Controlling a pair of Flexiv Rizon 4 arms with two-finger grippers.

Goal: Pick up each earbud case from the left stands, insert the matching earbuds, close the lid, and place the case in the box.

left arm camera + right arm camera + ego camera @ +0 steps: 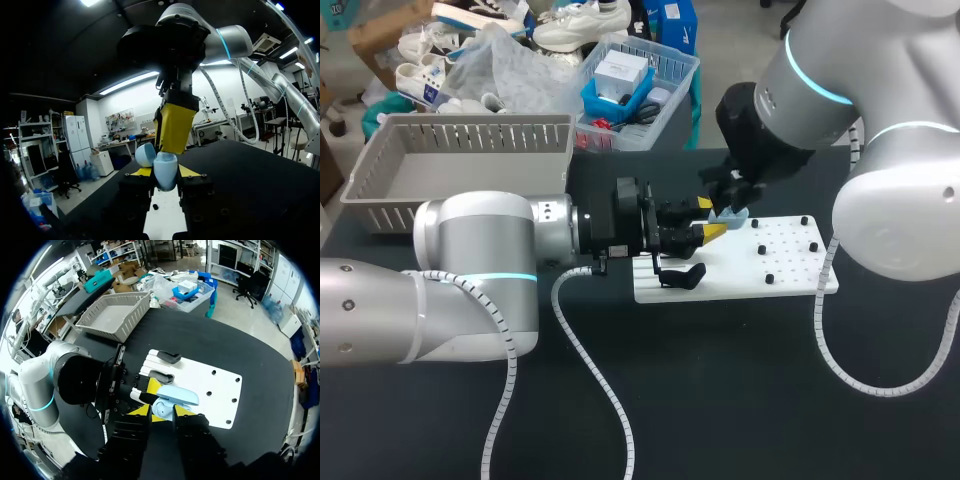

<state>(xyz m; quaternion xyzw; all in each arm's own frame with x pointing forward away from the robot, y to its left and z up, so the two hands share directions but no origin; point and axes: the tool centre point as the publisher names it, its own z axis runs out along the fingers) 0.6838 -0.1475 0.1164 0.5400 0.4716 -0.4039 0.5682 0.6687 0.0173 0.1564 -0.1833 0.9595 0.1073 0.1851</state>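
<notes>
A light blue earbud case with its lid open hangs above the white stand board. My left gripper is shut on its body; in the left wrist view the case sits between the yellow tips of the left gripper. My right gripper comes down onto it from above. In the right wrist view the right gripper has its tips slightly apart, over the case, part shut. Two black cases rest on the stands, one showing in the head view.
A grey slatted basket stands at the back left of the black table. The white board carries several small black pegs on its right half. A clear bin of clutter sits behind the basket.
</notes>
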